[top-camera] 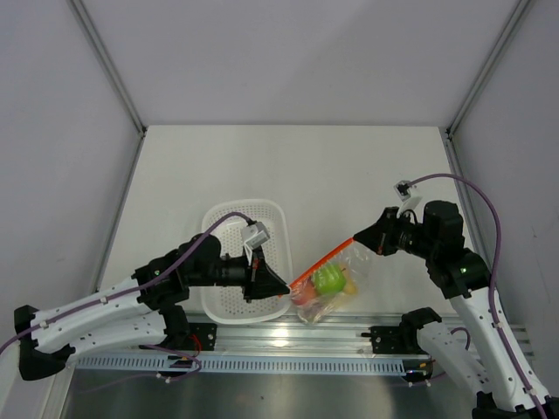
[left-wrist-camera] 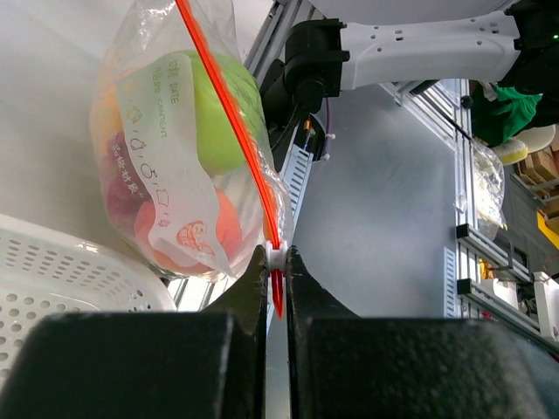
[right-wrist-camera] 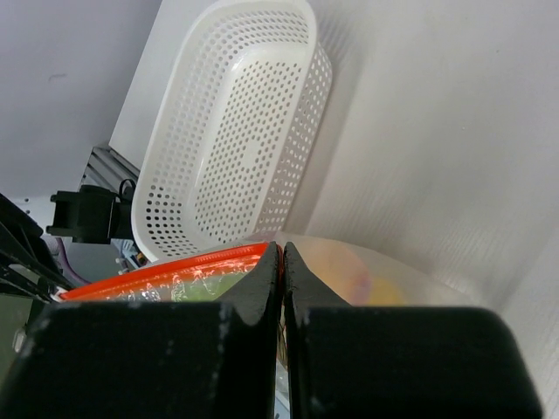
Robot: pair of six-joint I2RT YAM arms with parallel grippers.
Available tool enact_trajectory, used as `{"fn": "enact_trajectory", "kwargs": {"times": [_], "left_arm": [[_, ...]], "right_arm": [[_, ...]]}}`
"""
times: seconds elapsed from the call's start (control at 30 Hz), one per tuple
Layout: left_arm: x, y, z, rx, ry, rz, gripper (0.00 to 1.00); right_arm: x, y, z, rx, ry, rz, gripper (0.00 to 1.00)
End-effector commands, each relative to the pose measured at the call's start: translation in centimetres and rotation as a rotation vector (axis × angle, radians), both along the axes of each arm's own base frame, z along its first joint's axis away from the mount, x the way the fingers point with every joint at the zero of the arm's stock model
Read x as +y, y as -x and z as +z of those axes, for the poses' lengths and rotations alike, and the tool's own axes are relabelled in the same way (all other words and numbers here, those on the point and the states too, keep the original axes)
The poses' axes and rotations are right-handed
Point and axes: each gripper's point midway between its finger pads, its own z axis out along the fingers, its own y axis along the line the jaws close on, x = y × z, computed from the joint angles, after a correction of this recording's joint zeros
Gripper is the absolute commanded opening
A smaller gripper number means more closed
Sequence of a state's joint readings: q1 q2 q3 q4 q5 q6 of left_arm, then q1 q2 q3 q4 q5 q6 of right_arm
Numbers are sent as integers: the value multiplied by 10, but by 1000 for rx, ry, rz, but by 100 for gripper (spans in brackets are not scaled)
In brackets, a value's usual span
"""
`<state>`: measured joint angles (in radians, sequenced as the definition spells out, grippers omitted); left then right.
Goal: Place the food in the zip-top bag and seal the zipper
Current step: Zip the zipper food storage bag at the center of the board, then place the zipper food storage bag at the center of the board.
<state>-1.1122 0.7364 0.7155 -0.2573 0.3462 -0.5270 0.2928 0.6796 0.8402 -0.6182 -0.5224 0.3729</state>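
The clear zip-top bag (top-camera: 336, 284) hangs between both grippers above the table's near edge. It holds the food: a green apple (top-camera: 329, 279), an orange-pink fruit (left-wrist-camera: 218, 229), dark red grapes (left-wrist-camera: 118, 188) and a yellow piece (top-camera: 351, 284). The red-orange zipper (top-camera: 321, 259) runs taut along the bag's top. My left gripper (top-camera: 286, 286) is shut on the white slider (left-wrist-camera: 278, 257) at the zipper's left end. My right gripper (top-camera: 356, 237) is shut on the zipper's right end (right-wrist-camera: 201, 262). The bag also shows in the left wrist view (left-wrist-camera: 175, 148).
A white perforated basket (top-camera: 218, 253) lies on the table left of the bag, under my left wrist; it shows in the right wrist view (right-wrist-camera: 236, 131) too. The aluminium rail (top-camera: 288, 336) runs along the near edge. White walls enclose the table.
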Motion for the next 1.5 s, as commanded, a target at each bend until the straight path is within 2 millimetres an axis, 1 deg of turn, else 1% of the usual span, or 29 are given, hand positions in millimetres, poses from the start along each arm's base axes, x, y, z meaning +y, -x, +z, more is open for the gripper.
{"fn": "enact_trajectory", "kwargs": {"times": [0.0,0.27,0.5,0.63,0.67,0.7,0.73,0.77,0.8,0.87,0.9,0.93,0.97,1.0,1.03,1.07,1.13,1.23,1.3,1.33,1.37,1.4,1.43,1.47], "left_arm": [[7,12,10,19,37,-29,1],[15,16,5,29,31,-24,0],[13,15,-3,43,18,-22,1],[9,9,-2,32,27,0,1],[9,3,-3,27,19,32,7],[9,0,-2,29,9,50,27],[7,-4,-4,34,-8,70,43],[6,-10,-2,34,-16,99,56],[7,-17,-5,32,-40,142,70],[6,-28,-1,28,-59,194,84],[8,-38,-2,16,-73,250,99],[13,-42,-5,14,-104,278,99],[15,-47,5,2,-98,312,100],[22,-60,5,-16,-114,393,100],[29,-63,5,-11,-135,430,99],[36,-66,12,-17,-121,465,99],[49,-73,16,-29,-112,538,99],[64,-72,25,-42,-59,573,99],[70,-68,27,-49,-24,562,99],[70,-64,27,-47,-17,545,99],[71,-62,28,-46,-9,536,100],[72,-60,23,-43,-13,528,100],[72,-58,21,-40,-12,520,99],[72,-57,15,-33,-24,514,99]], "right_arm": [[-11,-16,21,-86,9,-82,0],[-13,-18,21,-81,6,-93,0],[-15,-19,19,-70,7,-106,0],[-14,-17,22,-71,0,-99,0],[-14,-18,23,-72,0,-99,0],[-14,-18,23,-71,0,-99,0],[-14,-18,22,-67,0,-99,0],[-14,-19,21,-65,4,-103,0],[-14,-21,22,-63,4,-108,0],[-16,-26,21,-55,11,-125,0],[-16,-27,23,-57,12,-128,0],[-16,-30,24,-56,13,-134,0],[-17,-32,26,-60,15,-141,0],[-18,-38,23,-50,27,-155,0],[-19,-42,25,-58,37,-164,0],[-22,-46,25,-59,46,-183,0],[-23,-55,23,-53,59,-196,0],[-25,-71,17,-43,78,-231,0],[-30,-84,15,-47,91,-266,0],[-30,-93,7,-25,102,-274,0],[-30,-98,3,-17,105,-280,0],[-31,-108,5,-33,100,-294,0],[-30,-118,-5,-7,110,-299,0],[-30,-126,-5,-9,109,-306,0]]}}
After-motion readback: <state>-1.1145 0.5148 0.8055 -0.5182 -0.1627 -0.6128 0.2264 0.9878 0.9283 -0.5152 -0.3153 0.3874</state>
